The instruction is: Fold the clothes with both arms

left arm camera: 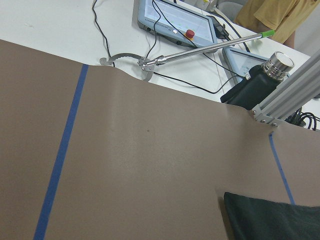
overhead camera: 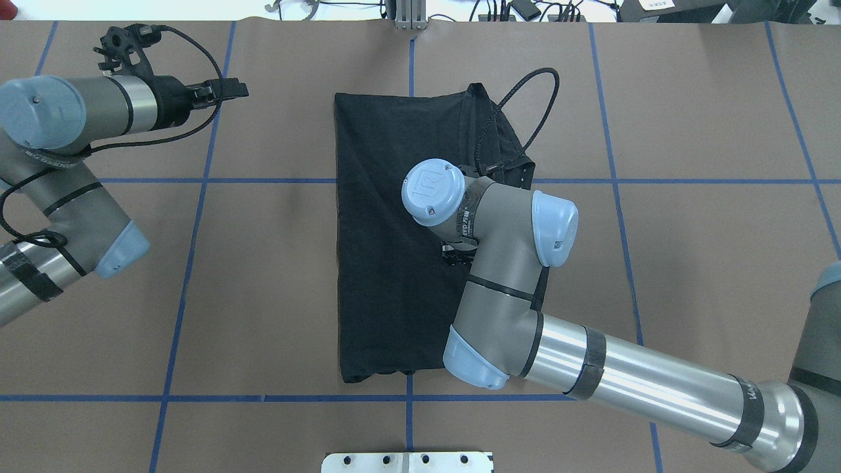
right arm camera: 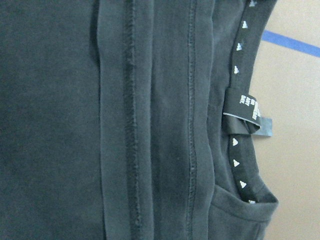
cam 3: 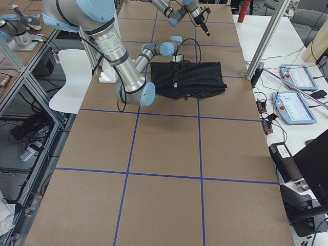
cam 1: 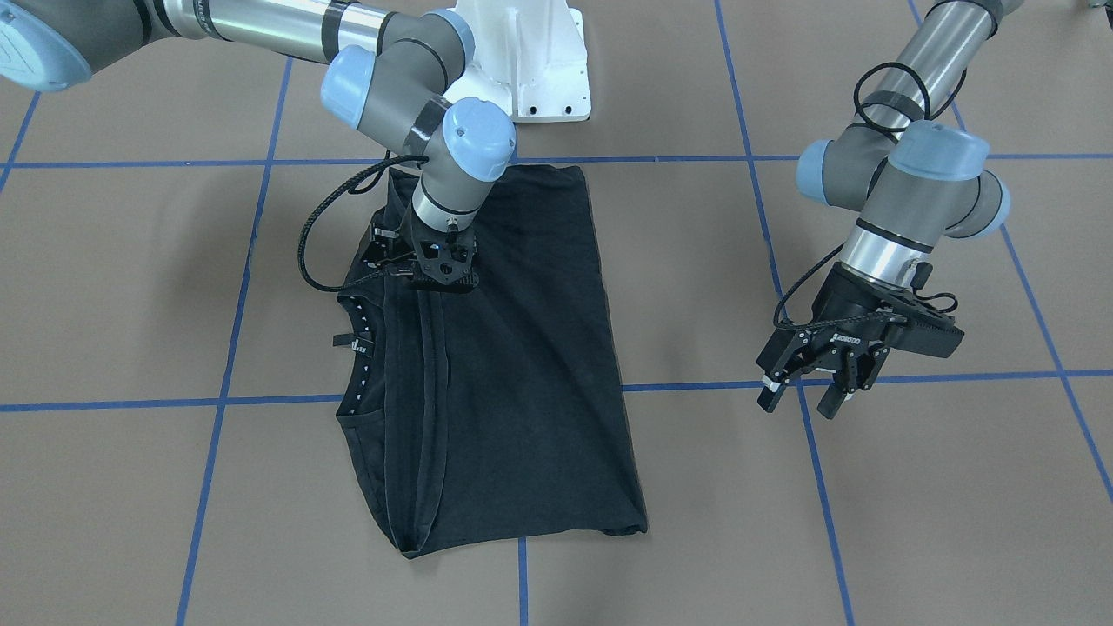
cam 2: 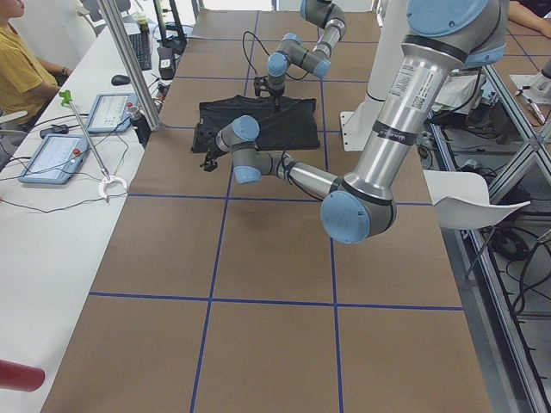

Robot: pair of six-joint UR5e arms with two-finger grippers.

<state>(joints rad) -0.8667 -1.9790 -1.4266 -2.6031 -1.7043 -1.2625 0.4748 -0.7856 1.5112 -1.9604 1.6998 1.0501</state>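
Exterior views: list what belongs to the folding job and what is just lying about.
Job:
black T-shirt
right gripper, over the shirt
left gripper, fingers apart, off the cloth

Lying about:
two control tablets
grabber stick
white chair

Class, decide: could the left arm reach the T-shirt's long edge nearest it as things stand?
Probably yes. Only bare table lies between the left gripper and that edge of the T-shirt; the right gripper sits over the collar side, out of the way.
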